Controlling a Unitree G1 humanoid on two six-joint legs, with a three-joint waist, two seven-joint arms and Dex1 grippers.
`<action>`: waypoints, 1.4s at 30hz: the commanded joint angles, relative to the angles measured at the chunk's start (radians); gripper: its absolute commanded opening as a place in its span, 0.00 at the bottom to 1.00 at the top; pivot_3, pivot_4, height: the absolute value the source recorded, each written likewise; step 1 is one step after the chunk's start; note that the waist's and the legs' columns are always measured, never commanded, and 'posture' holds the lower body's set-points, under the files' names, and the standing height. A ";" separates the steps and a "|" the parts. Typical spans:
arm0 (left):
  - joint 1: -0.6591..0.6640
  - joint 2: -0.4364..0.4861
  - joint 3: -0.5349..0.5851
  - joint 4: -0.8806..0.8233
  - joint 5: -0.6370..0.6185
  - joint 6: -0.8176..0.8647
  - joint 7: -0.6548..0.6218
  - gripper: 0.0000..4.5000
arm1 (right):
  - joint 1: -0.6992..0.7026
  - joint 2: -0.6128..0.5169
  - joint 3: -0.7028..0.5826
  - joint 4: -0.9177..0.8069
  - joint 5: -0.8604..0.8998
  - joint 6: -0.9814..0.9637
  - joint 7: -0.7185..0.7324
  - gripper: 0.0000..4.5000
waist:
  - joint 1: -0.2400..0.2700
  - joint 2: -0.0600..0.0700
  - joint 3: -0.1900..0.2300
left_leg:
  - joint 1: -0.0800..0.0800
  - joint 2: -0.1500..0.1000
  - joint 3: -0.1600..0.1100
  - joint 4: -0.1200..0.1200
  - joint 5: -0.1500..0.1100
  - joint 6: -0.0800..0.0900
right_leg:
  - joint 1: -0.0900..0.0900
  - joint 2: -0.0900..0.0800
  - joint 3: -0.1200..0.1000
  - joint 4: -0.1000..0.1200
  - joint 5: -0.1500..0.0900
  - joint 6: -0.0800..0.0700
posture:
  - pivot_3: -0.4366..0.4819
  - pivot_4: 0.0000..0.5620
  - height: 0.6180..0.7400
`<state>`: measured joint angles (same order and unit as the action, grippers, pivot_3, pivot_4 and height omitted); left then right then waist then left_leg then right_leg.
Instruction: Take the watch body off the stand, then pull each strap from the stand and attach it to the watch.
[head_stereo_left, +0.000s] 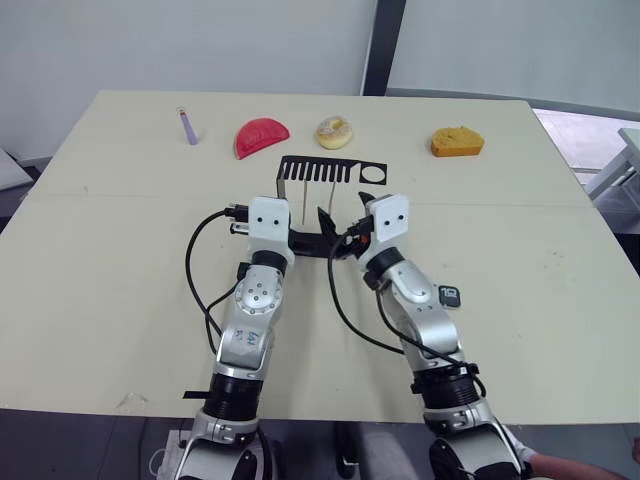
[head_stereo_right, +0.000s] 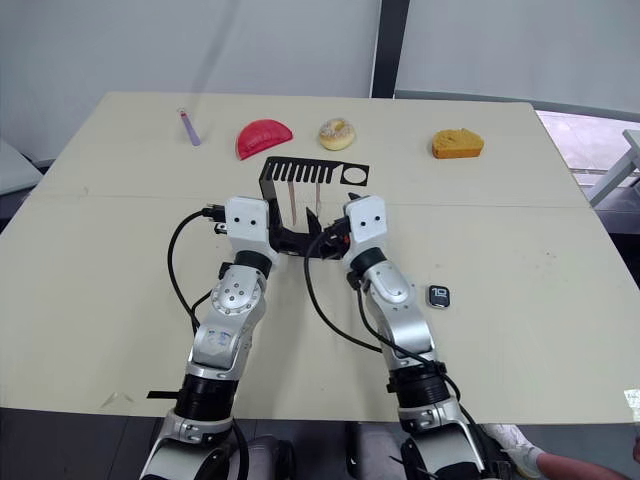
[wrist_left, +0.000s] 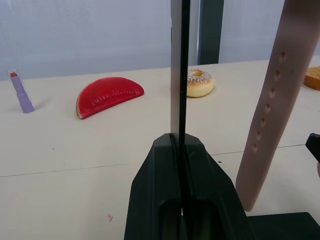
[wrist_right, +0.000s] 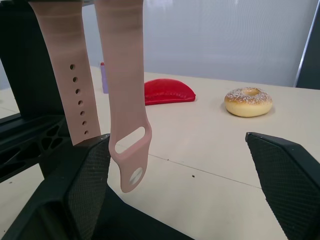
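We have the watch body (head_stereo_right: 439, 296) off the stand (head_stereo_left: 330, 172) already: it lies flat on the desk (head_stereo_left: 120, 250), to the right of our right arm and well apart from the stand. So the step in hand is the first strap pull. Both straps (wrist_right: 122, 95) hang from the stand's slotted top plate, one punched with small holes, the other ending in a buckle loop.

Our left pincer (wrist_left: 180, 165) is clamped on the stand's narrow upright, steadying it. Our right pincer (wrist_right: 180, 180) is spread wide, its near finger just beside the loop-ended strap and not yet gripping it.

Next, we judge, the right pincer must close on the strap between its fingers, then draw it out of its slot while the left holds the stand down. The strap is limp and may swing aside.
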<state>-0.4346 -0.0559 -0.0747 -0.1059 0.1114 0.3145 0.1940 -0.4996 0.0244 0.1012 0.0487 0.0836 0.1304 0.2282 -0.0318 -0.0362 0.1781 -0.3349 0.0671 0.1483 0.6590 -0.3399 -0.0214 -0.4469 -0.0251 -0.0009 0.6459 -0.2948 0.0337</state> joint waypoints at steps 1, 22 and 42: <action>-0.022 -0.012 0.002 -0.042 0.002 -0.012 -0.004 0.00 | -0.013 0.015 -0.005 -0.018 0.015 -0.024 -0.003 0.70 | 0.000 0.000 0.000 | 0.000 0.000 0.000 0.000 0.000 0.000 | 0.000 0.000 0.000 0.000 0.000 0.000 | 0.48 0.27 1.00; -0.030 -0.015 0.013 -0.029 0.003 -0.014 -0.011 0.00 | -0.014 -0.063 0.076 -0.019 -0.073 -0.184 0.054 0.01 | -0.002 0.000 0.000 | 0.000 0.000 0.000 0.000 0.000 0.000 | 0.000 0.000 0.000 -0.001 0.000 0.000 | 0.48 0.27 1.00; -0.030 -0.016 0.018 -0.027 -0.007 -0.009 -0.017 0.00 | -0.050 -0.109 0.085 0.042 -0.207 -0.127 -0.023 0.01 | -0.003 0.000 0.000 | 0.000 0.000 0.000 0.000 0.000 0.000 | 0.000 0.000 0.000 -0.001 0.000 0.000 | 0.48 0.27 1.00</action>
<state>-0.4426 -0.0562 -0.0568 -0.1042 0.1067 0.3179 0.1785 -0.5347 -0.0872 0.1806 0.0968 -0.1076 0.0403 0.2240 -0.0350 -0.0362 0.1782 -0.3351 0.0671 0.1486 0.6589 -0.3401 -0.0211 -0.4472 -0.0251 -0.0009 0.6453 -0.2946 0.0339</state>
